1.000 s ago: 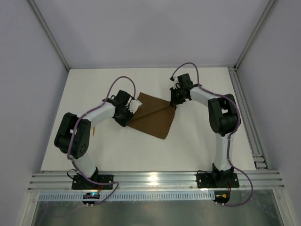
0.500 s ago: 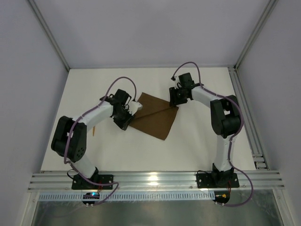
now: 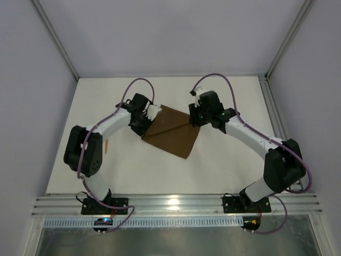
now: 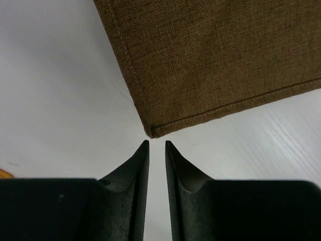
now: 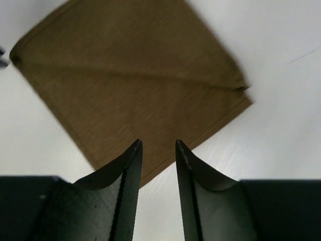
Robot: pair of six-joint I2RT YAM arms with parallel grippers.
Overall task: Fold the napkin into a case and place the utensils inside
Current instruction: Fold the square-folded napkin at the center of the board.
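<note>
Napkin, seemingly folded, beside left claw

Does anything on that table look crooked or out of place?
The napkin lies cornerwise, with one flap folded over along a slanted crease. A thin orange piece lies apart from it at the left. Nothing looks spilled or torn.

Napkin: dark brown woven cloth, flat, set as a diamond near table centre; folded layer edge runs 9-to-3 o'clock. Utensil: orange-tan sliver at napkin's 9 o'clock, mostly hidden.
</note>
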